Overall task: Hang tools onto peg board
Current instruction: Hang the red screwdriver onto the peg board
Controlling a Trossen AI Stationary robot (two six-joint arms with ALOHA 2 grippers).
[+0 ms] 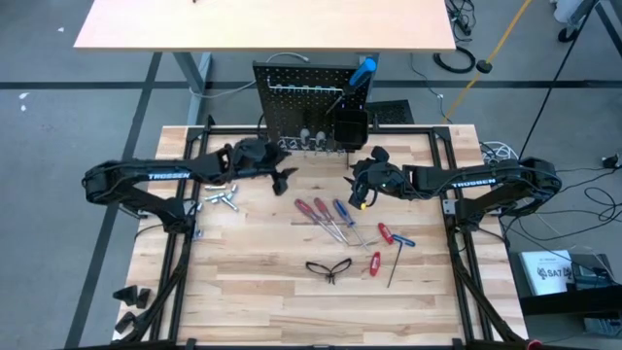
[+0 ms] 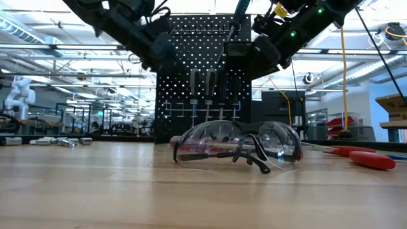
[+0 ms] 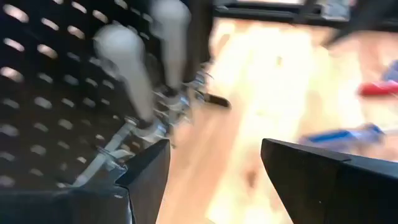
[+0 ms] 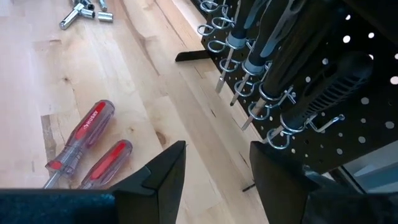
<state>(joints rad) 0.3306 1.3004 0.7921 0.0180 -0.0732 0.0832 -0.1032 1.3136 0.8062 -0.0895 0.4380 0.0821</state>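
I'm watching the left gripper (image 1: 288,177) hovering well above the table in front of the peg board (image 1: 303,97), its fingers (image 3: 146,171) standing apart with nothing between them, and two pale-handled tools (image 3: 127,62) are hanging in the hooks just ahead of it. The right gripper (image 1: 358,192) is sitting near the board's right side, below the square black bin (image 1: 350,126); its fingers (image 4: 163,171) are spread too and I'm seeing nothing gripped. On the table (image 1: 243,282) I'm looking at two red-handled screwdrivers (image 1: 316,211) and a blue-handled screwdriver (image 1: 342,211) lying side by side mid-table, red-handled hex keys (image 1: 381,248) to their right, the glasses (image 1: 328,267) nearer the front edge, and small silver metal pieces (image 1: 222,198) under the left arm.
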